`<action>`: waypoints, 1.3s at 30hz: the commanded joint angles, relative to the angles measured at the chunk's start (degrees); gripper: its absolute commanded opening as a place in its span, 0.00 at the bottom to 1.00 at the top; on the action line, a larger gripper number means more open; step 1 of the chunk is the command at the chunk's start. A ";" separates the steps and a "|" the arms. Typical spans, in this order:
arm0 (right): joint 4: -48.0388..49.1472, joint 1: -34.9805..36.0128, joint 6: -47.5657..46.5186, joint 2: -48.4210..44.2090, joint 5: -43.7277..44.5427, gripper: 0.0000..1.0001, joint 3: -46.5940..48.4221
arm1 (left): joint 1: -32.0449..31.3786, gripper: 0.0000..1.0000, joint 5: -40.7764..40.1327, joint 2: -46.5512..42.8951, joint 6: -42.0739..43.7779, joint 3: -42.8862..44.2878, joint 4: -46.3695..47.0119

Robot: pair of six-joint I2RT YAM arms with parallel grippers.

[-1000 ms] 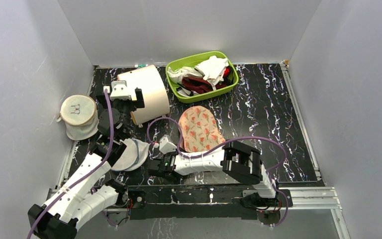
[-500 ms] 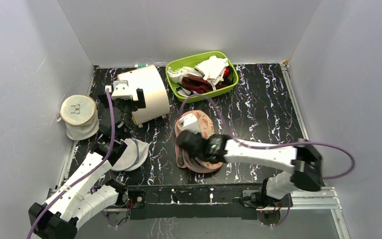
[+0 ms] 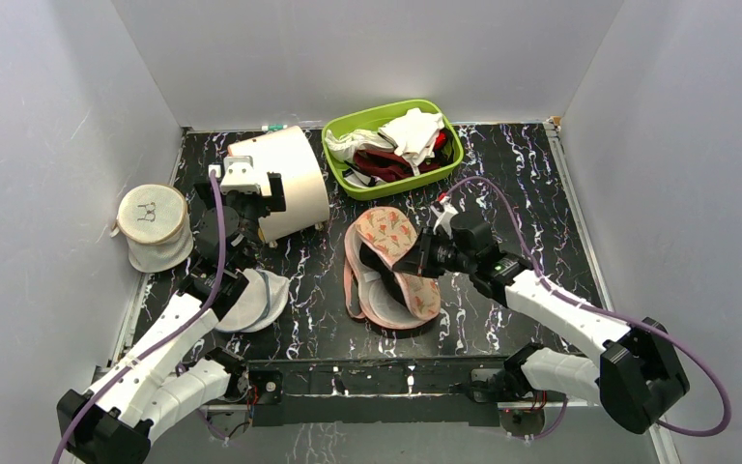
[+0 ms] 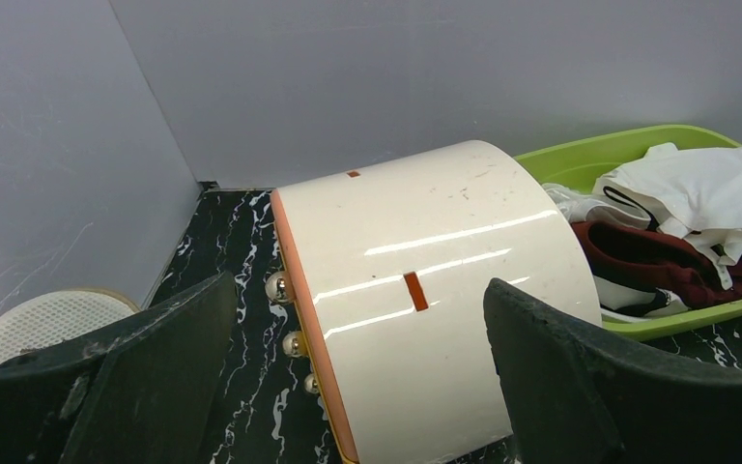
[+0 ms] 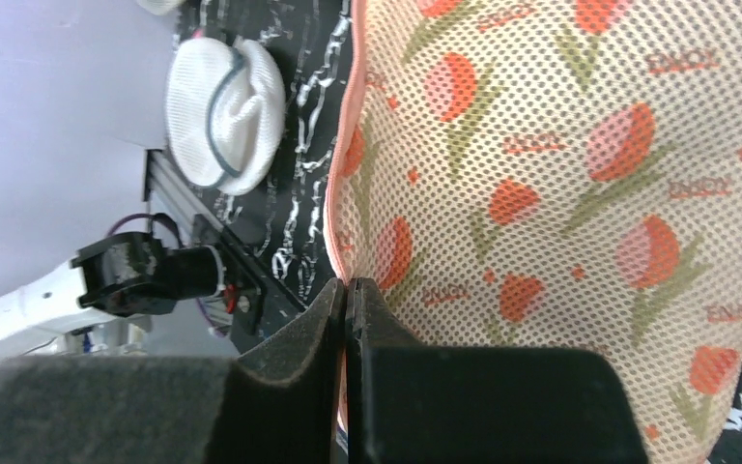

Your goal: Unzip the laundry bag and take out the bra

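The peach-pink printed laundry bag (image 3: pixel 389 232) lies mid-table, its upper half lifted off the lower half (image 3: pixel 404 302), with pale mesh lining showing. A black patch (image 3: pixel 375 259) in the opening looks like the bra; most of it is hidden. My right gripper (image 3: pixel 412 264) is shut on the bag's pink edging at its right side. In the right wrist view the gripper (image 5: pixel 347 286) pinches that edge, with the printed mesh (image 5: pixel 560 164) beyond it. My left gripper (image 3: pixel 230 230) is open and empty in front of a white cylinder, with fingers (image 4: pixel 135 358) spread wide.
A glossy white cylinder (image 3: pixel 285 179) lies on its side at the back left and fills the left wrist view (image 4: pixel 425 290). A green bin (image 3: pixel 444 164) holds white and dark red cloths. There is a round white mesh pouch (image 3: pixel 256 302) and a white mesh cylinder bag (image 3: pixel 153 227).
My right arm raised and turned its gripper over the bag. The bag went from flat and shut to open, its upper half lifted. The left arm stayed put.
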 commanded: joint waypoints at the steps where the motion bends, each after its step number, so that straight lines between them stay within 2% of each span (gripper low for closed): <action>1: 7.78 -2.18 1.07 -2.87 -9.15 0.02 -0.19 | 0.19 0.98 0.61 -0.08 -0.60 1.29 0.86; 5: 3.64 -2.17 -1.55 -1.36 -8.49 0.04 0.40 | 0.19 0.98 1.06 0.07 -0.86 1.51 0.51; 7: 3.45 -1.90 -1.94 -0.56 -8.88 0.09 -0.05 | 0.20 0.98 1.15 0.10 -0.95 1.54 0.47; 10: 4.32 -1.65 -1.66 -0.08 -9.04 0.09 -1.02 | 0.17 0.98 1.15 0.24 -0.99 1.53 0.44; 14: 3.74 -1.41 -1.73 0.06 -7.88 0.08 -0.60 | 0.19 0.98 1.30 0.57 -1.04 1.57 0.31; 16: 1.99 -1.47 -2.05 0.14 -6.71 0.00 0.30 | 0.21 0.98 1.33 0.58 -1.09 1.59 0.25; 20: -3.64 -1.44 -0.72 -4.44 4.61 0.00 1.11 | 0.20 0.98 1.16 0.45 -1.15 1.61 0.22; 23: -13.05 -1.55 2.09 -7.75 21.22 0.00 2.25 | 0.19 0.98 1.24 0.29 -1.15 1.63 0.17; 25: -18.64 -1.67 4.52 -9.17 35.41 0.00 2.92 | 0.19 0.98 1.29 0.22 -1.33 1.68 0.06; 27: -22.42 -1.89 6.23 -9.86 43.90 0.00 3.63 | 0.19 0.98 1.33 0.15 -1.29 1.63 0.09; 31: -23.71 -2.61 6.53 -8.53 52.43 0.00 3.63 | 0.19 0.98 1.25 0.10 -1.30 1.77 0.01; 35: -28.31 -8.44 9.34 -2.96 58.62 0.00 3.87 | 0.19 0.98 0.99 0.10 -1.21 1.73 0.08; 39: -32.03 -11.74 12.64 -3.12 63.24 0.07 5.20 | 0.18 0.98 1.06 0.17 -1.26 1.73 0.05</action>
